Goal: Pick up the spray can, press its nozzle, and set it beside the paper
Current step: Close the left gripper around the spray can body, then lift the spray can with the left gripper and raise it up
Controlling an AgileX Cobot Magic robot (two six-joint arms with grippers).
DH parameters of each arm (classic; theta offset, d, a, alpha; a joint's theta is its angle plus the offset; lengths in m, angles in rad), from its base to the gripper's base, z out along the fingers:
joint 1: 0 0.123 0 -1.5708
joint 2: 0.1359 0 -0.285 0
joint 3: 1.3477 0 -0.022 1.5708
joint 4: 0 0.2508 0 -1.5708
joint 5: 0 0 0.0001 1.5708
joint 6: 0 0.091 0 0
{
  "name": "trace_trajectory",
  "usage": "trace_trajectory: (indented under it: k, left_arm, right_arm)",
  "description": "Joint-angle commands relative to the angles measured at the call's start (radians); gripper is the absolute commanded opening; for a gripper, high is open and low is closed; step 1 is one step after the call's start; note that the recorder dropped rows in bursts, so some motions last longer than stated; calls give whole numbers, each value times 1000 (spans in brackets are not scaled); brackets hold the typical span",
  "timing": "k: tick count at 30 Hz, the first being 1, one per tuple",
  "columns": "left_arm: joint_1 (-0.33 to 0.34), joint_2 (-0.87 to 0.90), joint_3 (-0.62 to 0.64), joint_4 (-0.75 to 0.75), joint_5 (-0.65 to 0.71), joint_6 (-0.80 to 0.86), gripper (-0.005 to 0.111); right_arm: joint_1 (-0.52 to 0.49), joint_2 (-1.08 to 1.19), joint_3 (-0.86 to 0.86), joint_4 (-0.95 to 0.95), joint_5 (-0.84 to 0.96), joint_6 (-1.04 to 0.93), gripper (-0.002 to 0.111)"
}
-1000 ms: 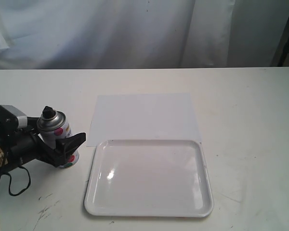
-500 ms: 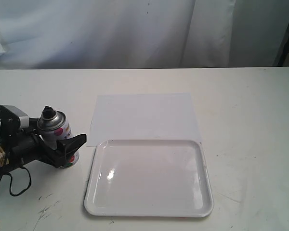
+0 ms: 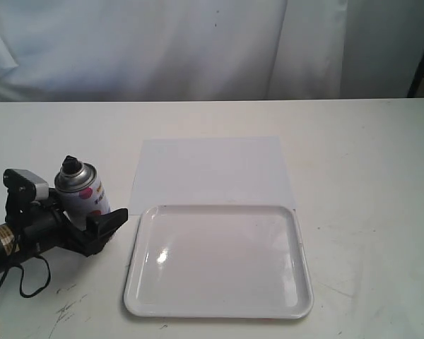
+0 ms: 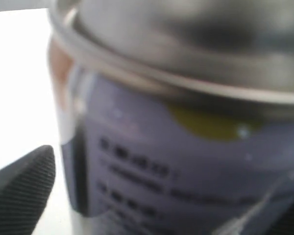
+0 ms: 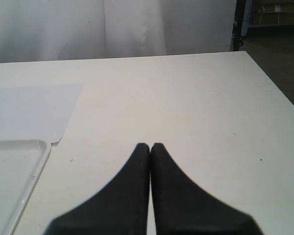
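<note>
Left pincer [image 3: 93,216] lower around spray can [image 3: 80,189]

The white surface [image 3: 367,176] runs wide ahead of my right hand [image 5: 150,146], matte and evenly lit, with no hard shadows. Straight beyond my hand, at the far edge, a pale curtain [image 3: 162,49] hangs in long soft folds and closes off most of the back. Past the far corner, to the right of my hand, there is dark floor [image 5: 279,58], a bluish metal post [image 5: 239,24] and dim shelving [image 5: 279,12] behind it. Well to the left of my hand, faint dark scuffs [image 3: 63,307] mark the near edge.
</note>
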Motion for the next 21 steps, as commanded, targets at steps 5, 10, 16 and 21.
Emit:
trace_trajectory:
  k: [5, 10, 16, 21]
  left_arm:
    - [-5, -32, -3, 18, -18, 6, 34]
    - [-5, -70, -3, 18, -18, 6, 29]
    - [-5, -86, -3, 18, -18, -42, 28]
    - [-5, -142, -3, 19, -18, -112, 0]
  right_arm:
    - [-1, -3, 3, -5, -2, -2, 0]
    - [-1, -3, 3, -5, -2, -2, 0]
    - [-1, -3, 3, -5, -2, -2, 0]
    - [-1, -3, 3, -5, -2, -2, 0]
